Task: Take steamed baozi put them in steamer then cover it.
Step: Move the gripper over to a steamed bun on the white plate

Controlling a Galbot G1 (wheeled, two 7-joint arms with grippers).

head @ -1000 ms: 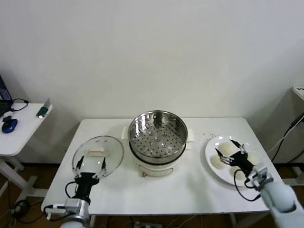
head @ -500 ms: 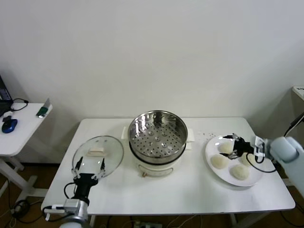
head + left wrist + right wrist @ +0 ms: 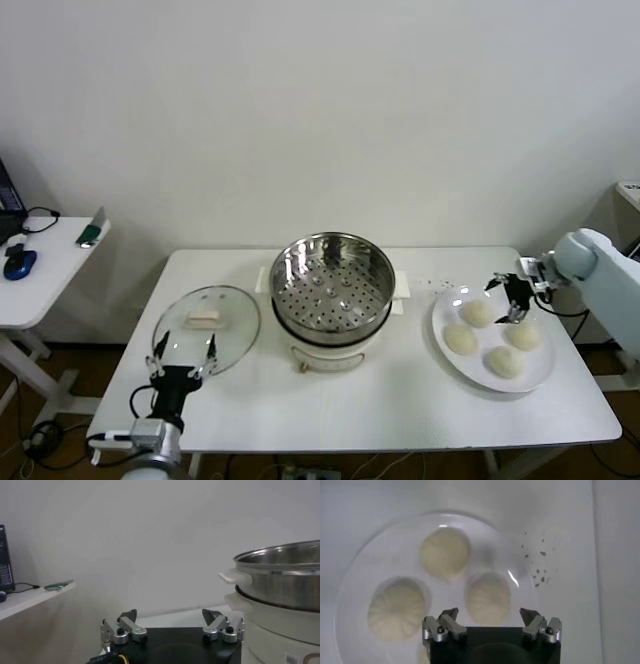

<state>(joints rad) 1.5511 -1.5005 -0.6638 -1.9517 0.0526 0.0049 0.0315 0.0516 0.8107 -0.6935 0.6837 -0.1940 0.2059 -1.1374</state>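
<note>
Four pale cream-white round steamed baozi (image 3: 478, 312) lie on a flat white round plate (image 3: 444, 318) at the right end of the white table (image 3: 400, 400), well apart from the shiny round stainless-steel steamer (image 3: 332, 285), which stands mid-table with its perforated tray bare and its white base and side handles showing. In the right wrist view three of the buns (image 3: 488, 598) show clearly on the plate (image 3: 355, 575), none of them touched.

The right gripper (image 3: 511, 296) hovers over the far edge of the plate, just above the buns, its jaws spread wide and empty; the right arm reaches in from the table's right side, the forearm bent inward and the wrist pointing down. The right wrist view looks down past the gripper (image 3: 491, 625) onto the bun nearest between its fingertips.

The round clear glass cover (image 3: 205, 328), with metal rim and cream-white bar handle, lies flat on the table left of the steamer. The left gripper (image 3: 183, 350) is raised at the near left edge, just in front of the cover, its jaws also wide apart and holding nothing. From the left wrist, that gripper (image 3: 172, 626) faces level toward the wall with the steamer (image 3: 282, 587) beside it.

A dark speckle of crumbs (image 3: 537, 562) marks the table near the plate.
</note>
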